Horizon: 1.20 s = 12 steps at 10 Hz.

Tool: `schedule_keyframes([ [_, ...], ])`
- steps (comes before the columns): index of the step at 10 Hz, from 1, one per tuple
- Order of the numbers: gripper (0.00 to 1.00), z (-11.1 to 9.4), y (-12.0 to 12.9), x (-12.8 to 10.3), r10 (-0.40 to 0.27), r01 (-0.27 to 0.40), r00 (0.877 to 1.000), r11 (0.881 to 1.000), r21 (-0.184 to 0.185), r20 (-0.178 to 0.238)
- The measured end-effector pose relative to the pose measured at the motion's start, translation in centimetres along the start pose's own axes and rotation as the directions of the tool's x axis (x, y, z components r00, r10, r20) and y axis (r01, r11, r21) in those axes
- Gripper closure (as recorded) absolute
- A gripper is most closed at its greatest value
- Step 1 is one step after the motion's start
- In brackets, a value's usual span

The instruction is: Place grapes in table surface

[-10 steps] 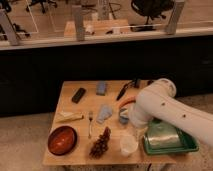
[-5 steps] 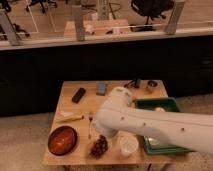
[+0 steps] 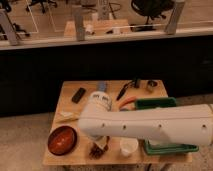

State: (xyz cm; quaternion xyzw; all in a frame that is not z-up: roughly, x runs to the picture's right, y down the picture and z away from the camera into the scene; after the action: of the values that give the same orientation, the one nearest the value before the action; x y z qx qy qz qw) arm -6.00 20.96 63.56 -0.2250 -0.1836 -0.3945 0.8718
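Here, arm (image 3: 150,127) level across table surface (image 3: 65,101); gripper (image 3: 102,143) at grapes (image 3: 95,151)

Tool (image 3: 102,143) high over table (image 3: 70,97) front edge, grapes (image 3: 95,151) beneath. Bowl (image 3: 62,140) left of tool, cup (image 3: 129,147) right, tray (image 3: 156,103) farther right on table.

**Grapes near the table's front edge**

A small, lumpy bunch of dark reddish-purple grapes (image 3: 95,151) sat low on the light wooden rectangular tabletop (image 3: 69,104), near its front edge and left of centre. The gripper (image 3: 102,143), well above the bunch, hid its upper part. The smooth, pale tan tabletop stood level.
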Motion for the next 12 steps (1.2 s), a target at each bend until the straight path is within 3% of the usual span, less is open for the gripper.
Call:
schedule_keyframes([
  [3,0.20,1.0,0.1,1.3,-0.029,0.028,0.999,0.999,0.028,0.043],
  [6,0.20,3.6,1.0,4.9,-0.077,0.075,0.997,0.996,0.057,0.023],
  [9,0.20,7.0,2.0,5.5,-0.144,0.144,0.990,0.989,0.017,-0.009],
  [12,0.20,10.6,1.1,5.4,-0.224,0.224,0.975,0.974,-0.018,0.009],
])
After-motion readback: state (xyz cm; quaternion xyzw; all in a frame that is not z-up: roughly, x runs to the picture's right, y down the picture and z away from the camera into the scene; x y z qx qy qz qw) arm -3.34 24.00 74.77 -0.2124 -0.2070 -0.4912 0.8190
